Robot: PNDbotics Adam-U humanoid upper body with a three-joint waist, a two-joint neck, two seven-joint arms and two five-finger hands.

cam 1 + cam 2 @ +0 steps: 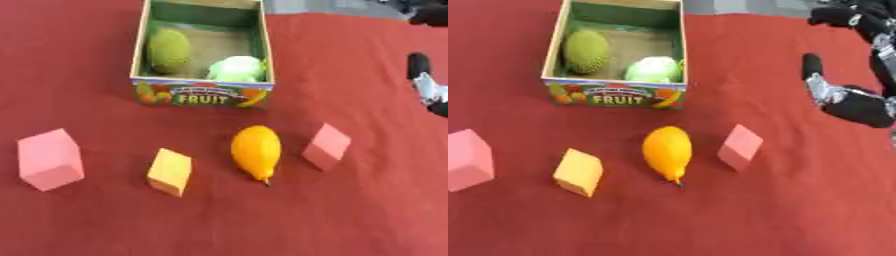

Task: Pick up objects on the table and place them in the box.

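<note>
Your right hand (852, 102) hangs at the table's right edge, holding nothing, fingers relaxed.
Reach low and your arm may knock the small pink block (739, 147) beside the lemon (667, 152), which lies just in front of the fruit box (614, 93).

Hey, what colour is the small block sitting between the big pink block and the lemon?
Orange-yellow. The small block shows best in the left eye view.
</note>
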